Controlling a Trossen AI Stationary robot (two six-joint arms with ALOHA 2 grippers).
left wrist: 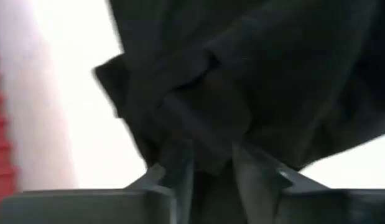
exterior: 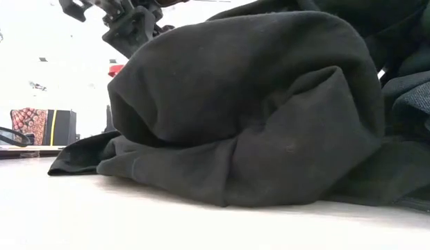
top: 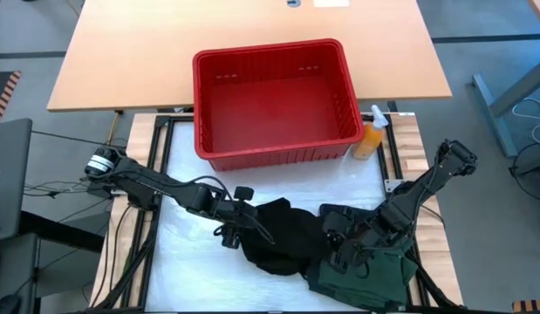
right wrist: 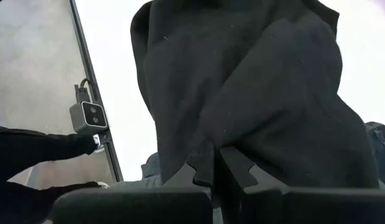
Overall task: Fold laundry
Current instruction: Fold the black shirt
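You see the left gripper (top: 237, 228) at the lower centre, fingers spread slightly above the black garment (top: 283, 235); the right gripper (top: 350, 242), lower right, pinches the same garment. The green garment (top: 365, 270) lies just beside it.

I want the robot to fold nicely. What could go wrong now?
The left gripper has its fingers slightly apart around a fold of the black garment, so the cloth might slip out. The right gripper pinches the same bunched garment, so pulling could tangle it with the green garment beside it.
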